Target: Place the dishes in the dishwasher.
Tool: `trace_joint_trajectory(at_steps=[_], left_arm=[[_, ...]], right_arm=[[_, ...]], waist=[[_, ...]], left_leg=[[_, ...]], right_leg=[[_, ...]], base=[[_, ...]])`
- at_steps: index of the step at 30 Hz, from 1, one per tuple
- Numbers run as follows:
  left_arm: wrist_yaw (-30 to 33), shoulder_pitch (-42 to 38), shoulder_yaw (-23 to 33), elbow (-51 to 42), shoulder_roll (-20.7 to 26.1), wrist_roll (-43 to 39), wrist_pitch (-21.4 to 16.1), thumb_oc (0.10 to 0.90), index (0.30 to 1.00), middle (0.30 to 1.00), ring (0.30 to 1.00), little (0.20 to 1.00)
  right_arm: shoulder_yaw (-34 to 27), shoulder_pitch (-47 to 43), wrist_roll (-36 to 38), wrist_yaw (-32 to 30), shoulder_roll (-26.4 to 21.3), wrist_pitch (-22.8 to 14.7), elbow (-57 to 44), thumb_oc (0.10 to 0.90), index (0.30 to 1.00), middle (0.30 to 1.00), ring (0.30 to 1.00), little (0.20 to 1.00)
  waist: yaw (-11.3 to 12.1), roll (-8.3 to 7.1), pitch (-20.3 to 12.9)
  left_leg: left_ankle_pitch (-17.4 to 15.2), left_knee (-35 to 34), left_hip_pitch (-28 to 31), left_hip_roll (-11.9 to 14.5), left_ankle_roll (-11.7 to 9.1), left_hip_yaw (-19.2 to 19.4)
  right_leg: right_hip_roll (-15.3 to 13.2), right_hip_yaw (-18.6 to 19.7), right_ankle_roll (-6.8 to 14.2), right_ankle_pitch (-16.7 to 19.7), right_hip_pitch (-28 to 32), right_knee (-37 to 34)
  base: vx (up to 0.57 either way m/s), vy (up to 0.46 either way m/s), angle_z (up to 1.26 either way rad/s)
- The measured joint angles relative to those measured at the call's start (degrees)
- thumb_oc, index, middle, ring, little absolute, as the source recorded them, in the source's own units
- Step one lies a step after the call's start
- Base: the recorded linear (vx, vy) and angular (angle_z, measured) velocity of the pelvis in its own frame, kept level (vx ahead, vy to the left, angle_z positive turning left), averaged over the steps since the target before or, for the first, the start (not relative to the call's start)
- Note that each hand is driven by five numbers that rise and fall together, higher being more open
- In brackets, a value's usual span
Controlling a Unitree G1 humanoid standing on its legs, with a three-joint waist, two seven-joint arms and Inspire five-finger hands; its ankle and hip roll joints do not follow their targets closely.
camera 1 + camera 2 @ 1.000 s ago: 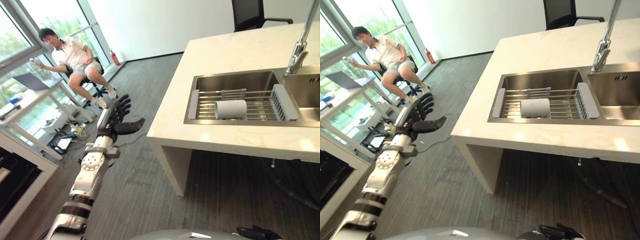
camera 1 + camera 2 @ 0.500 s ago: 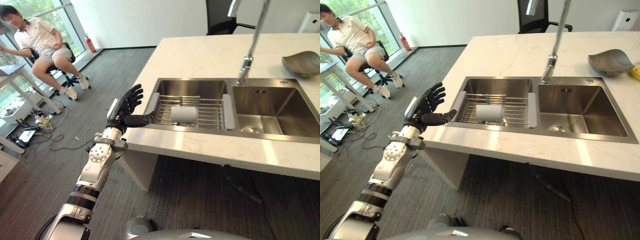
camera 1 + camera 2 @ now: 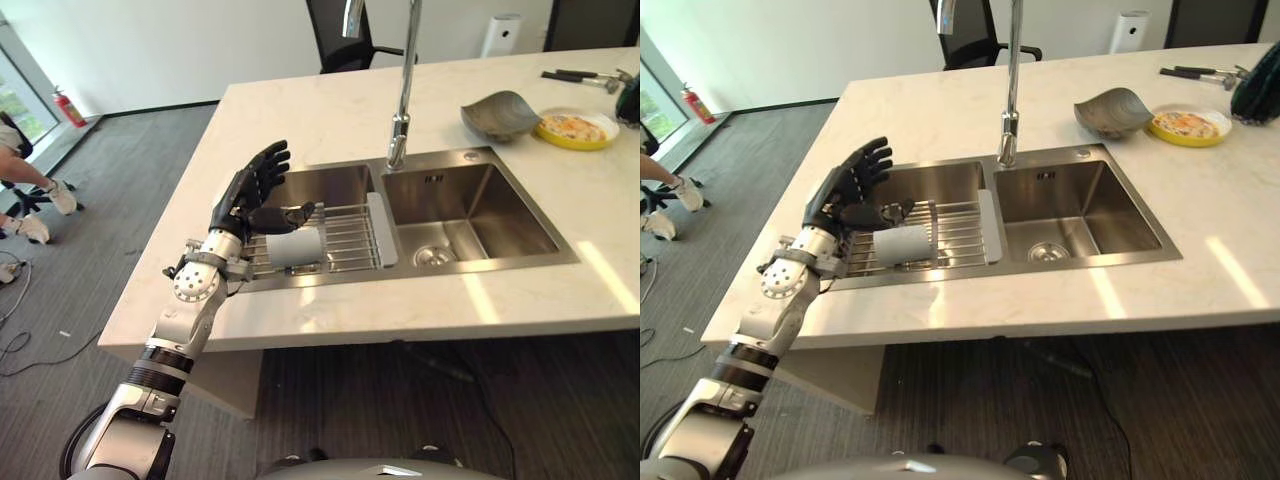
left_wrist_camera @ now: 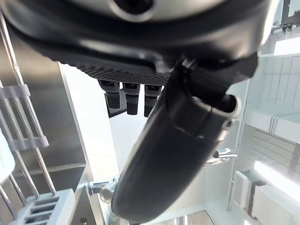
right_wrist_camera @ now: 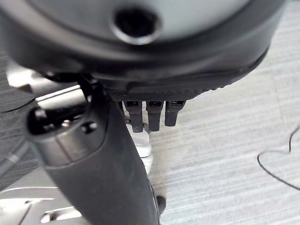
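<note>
Nearest the robot, the left hand (image 3: 252, 195) was raised over the near-left corner of the double sink (image 3: 470, 215), fingers spread and fairly straight, thumb held out toward the basin, gripping nothing. It looked posed for a reach, the palm turned toward the white cup (image 3: 293, 246) just beyond the thumb but apart from it.

That cup, the one dish within easy reach, lay on its side on the wire drying rack (image 3: 345, 235) that spanned the sink's left basin. On its side the cup offered its round wall to an open hand, which probably explained the wide spread of the fingers. The right basin, beside the rack, held only its drain.

The right hand (image 5: 140, 93) showed in its own wrist view, hanging low over grey carpet away from the sink, fingers pointing straight down and relaxed, holding nothing; it appeared idle.

Behind the sink's divider rose the tall faucet (image 3: 403, 110). Farther off, beyond the sink's far-right corner, a grey bowl (image 3: 499, 112) sat on the white counter (image 3: 300, 110) touching or just beside a yellow plate (image 3: 576, 128) with food on it, both likely waiting their turn.
</note>
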Motion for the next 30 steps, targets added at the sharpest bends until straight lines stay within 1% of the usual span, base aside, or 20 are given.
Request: trace_joint_trajectory(at_steps=[1,2,3,4,5,7,9,10,11,12,14,18,21,22,23,25,27,30], left_arm=[[0.04,2.33,0.16,0.04,0.02,0.02,0.05,0.8,0.9,0.9,0.9,0.9],[-0.11,3.38,0.12,0.02,-0.03,0.06,0.07,0.8,0.9,0.9,0.9,0.9],[-0.31,3.82,0.07,0.04,-0.15,0.77,0.08,0.8,0.9,0.9,0.9,0.9],[-0.41,3.82,0.08,0.02,-0.32,2.22,0.07,0.8,0.9,0.9,0.9,0.9],[-0.84,3.8,0.08,0.09,-0.21,3.6,0.12,0.8,0.9,0.9,0.9,0.9],[-1.34,3.68,-0.11,0.16,-0.22,5.64,0.26,0.8,0.9,0.9,0.9,0.9],[-1.54,3.17,-0.61,0.55,-0.18,6.86,0.45,0.8,0.9,0.9,0.9,0.9],[-1.55,3.15,-0.74,0.81,0.04,7.77,0.46,0.8,0.9,0.9,0.9,0.9],[-1.67,3.12,-1.18,1.46,0.95,9.34,0.63,0.8,0.9,0.9,0.9,0.9],[-1.64,3.06,-1.53,1.72,1.58,10.38,0.74,0.8,0.9,0.9,0.9,0.9],[-1.76,1.55,-5.89,1.77,7.4,19.68,0.8,0.8,0.9,0.9,0.9,0.9],[-3.0,0.32,-8.9,1.74,11.69,28.23,0.51,0.8,0.9,0.9,0.9,0.9],[-3.87,0.2,-9.52,1.77,12.13,29.67,0.5,0.8,0.9,0.9,0.9,0.9],[-3.96,-0.12,-10.41,1.85,12.6,30.54,0.49,0.8,0.9,0.9,0.9,0.9],[-4.08,-1.64,-12.75,2.92,12.69,31.41,0.48,0.8,0.9,0.9,0.9,0.9],[-4.55,-1.62,-13.91,3.06,12.57,31.63,0.42,0.8,0.9,0.9,0.9,0.9],[-4.64,-1.62,-13.96,3.07,12.57,31.9,0.4,0.8,0.9,0.9,0.9,0.9],[-4.63,-1.65,-14.0,4.32,12.6,33.97,0.21,0.8,0.9,0.9,0.9,0.9]], right_arm=[[0.93,1.04,-0.09,0.04,-0.55,-0.01,0.05,0.8,0.9,0.9,0.9,0.9],[1.65,1.51,-0.17,0.05,-1.13,0.03,0.0,0.8,0.9,0.9,0.9,0.9],[1.66,2.1,-0.18,0.2,-1.48,0.17,0.0,0.8,0.9,0.9,0.9,0.9],[1.65,2.52,-0.19,0.33,-1.68,0.2,-0.14,0.8,0.9,0.9,0.9,0.9],[1.65,2.74,-0.18,0.54,-1.74,0.21,-0.19,0.8,0.9,0.9,0.9,0.9],[1.64,2.72,-0.15,0.49,-2.0,0.13,-0.25,0.8,0.9,0.9,0.9,0.9],[1.58,2.74,-0.04,0.5,-2.25,0.09,-0.56,0.8,0.9,0.9,0.9,0.9],[1.52,2.77,0.1,0.49,-2.44,-0.27,-1.22,0.8,0.9,0.9,0.9,0.9],[1.46,2.7,0.22,0.48,-2.39,-0.6,-1.63,0.8,0.9,0.9,0.9,0.9],[1.47,2.58,0.31,0.53,-2.37,-0.74,-1.99,0.8,0.9,0.9,0.9,0.9],[1.56,2.65,0.36,0.66,-2.15,-1.81,-2.81,0.8,0.9,0.9,0.9,0.9],[1.57,3.65,0.21,0.94,-2.32,-2.25,-2.94,0.8,0.9,0.9,0.9,0.9],[1.56,3.85,0.21,1.37,-2.2,-2.32,-3.06,0.8,0.9,0.9,0.9,0.9],[1.68,3.75,0.2,1.47,-2.13,-2.35,-3.06,0.8,0.9,0.9,0.9,0.9],[1.67,3.76,0.21,1.13,-1.48,-2.46,-2.73,0.8,0.9,0.9,0.9,0.9],[1.53,3.42,0.21,0.9,-1.52,-2.83,-1.82,0.8,0.9,0.9,0.9,0.9],[1.53,3.4,0.21,0.9,-1.54,-2.84,-1.73,0.8,0.9,0.9,0.9,0.9],[1.49,3.64,0.2,0.88,-1.58,-2.84,-1.52,0.8,0.9,0.9,0.9,0.9]], waist=[[0.98,0.84,-0.72],[1.92,1.77,-1.4],[2.47,2.36,-1.8],[3.0,2.65,-1.99],[2.81,2.62,-2.36],[2.55,2.07,-3.12],[2.23,1.72,-3.51],[2.02,1.37,-3.79],[1.32,0.9,-4.33],[1.23,0.67,-4.6],[1.1,0.1,-5.36],[1.35,0.33,-5.97],[1.18,0.44,-6.0],[1.17,0.47,-6.0],[1.5,0.5,-6.02],[1.26,0.66,-6.09],[1.16,0.68,-6.09],[0.25,1.34,-6.28]], left_leg=[[0.38,-0.58,1.3,1.52,-1.54,0.18],[0.25,-0.54,1.62,2.82,-2.57,0.31],[0.38,-0.43,1.64,3.84,-3.41,0.18],[0.77,-0.42,1.76,4.92,-4.3,-0.01],[1.1,-0.55,1.75,5.69,-4.95,-0.53],[1.55,-0.66,1.35,6.52,-5.69,-1.42],[1.65,-0.85,1.28,6.88,-5.87,-1.72],[1.92,-1.39,1.37,7.14,-6.29,-2.06],[2.22,-2.15,1.41,7.1,-6.53,-2.79],[2.44,-2.44,1.43,7.11,-6.6,-2.88],[2.61,-2.7,1.41,7.47,-6.71,-2.93],[2.95,-3.73,1.78,6.96,-6.54,-2.95],[3.13,-4.04,1.8,6.77,-6.48,-2.93],[3.15,-4.07,1.81,6.78,-6.47,-2.94],[3.2,-4.08,1.79,6.78,-6.44,-2.97],[3.2,-4.09,1.82,6.75,-6.44,-2.9],[3.2,-4.09,1.82,6.75,-6.44,-2.87],[3.2,-4.09,1.85,6.77,-6.45,-2.7]], right_leg=[[1.82,-0.37,-1.5,1.0,1.48,-1.6],[3.41,-0.48,-1.82,1.07,2.57,-3.04],[4.73,-0.97,-1.94,1.16,3.62,-4.5],[6.13,-1.48,-2.87,1.52,4.62,-6.06],[7.43,-2.36,-3.47,1.91,5.65,-7.57],[8.84,-3.25,-3.76,1.96,6.38,-8.86],[9.44,-3.78,-4.05,1.93,6.81,-9.64],[9.88,-4.12,-4.24,2.08,7.16,-10.3],[10.32,-4.89,-4.35,2.03,7.25,-10.34],[10.31,-5.07,-4.44,1.96,7.31,-10.34],[10.4,-5.21,-4.51,1.88,7.21,-10.39],[10.14,-5.27,-4.41,1.83,7.2,-10.37],[10.01,-5.26,-4.29,1.85,7.13,-10.37],[9.95,-5.26,-4.35,1.9,7.13,-10.38],[9.9,-5.31,-4.37,1.91,7.16,-10.38],[9.88,-5.22,-4.43,1.96,7.07,-10.37],[9.88,-5.2,-4.43,1.96,7.05,-10.37],[9.9,-5.05,-4.44,1.96,6.95,-10.37]], base=[[0.04,-0.191,-0.1],[0.06,-0.261,-0.09],[0.07,-0.208,-0.03],[0.07,-0.268,0.13],[0.05,-0.2,0.11],[0.02,-0.119,0.17],[0.04,-0.127,0.15],[0.06,-0.121,0.17],[0.05,-0.088,0.18],[0.04,-0.083,0.16],[0.02,-0.048,0.05],[0.01,-0.014,0.02],[0.0,0.0,0.0],[0.0,0.0,0.0],[0.0,0.0,0.0],[0.0,0.0,0.0],[0.0,0.0,0.0],[0.0,0.0,0.0]])
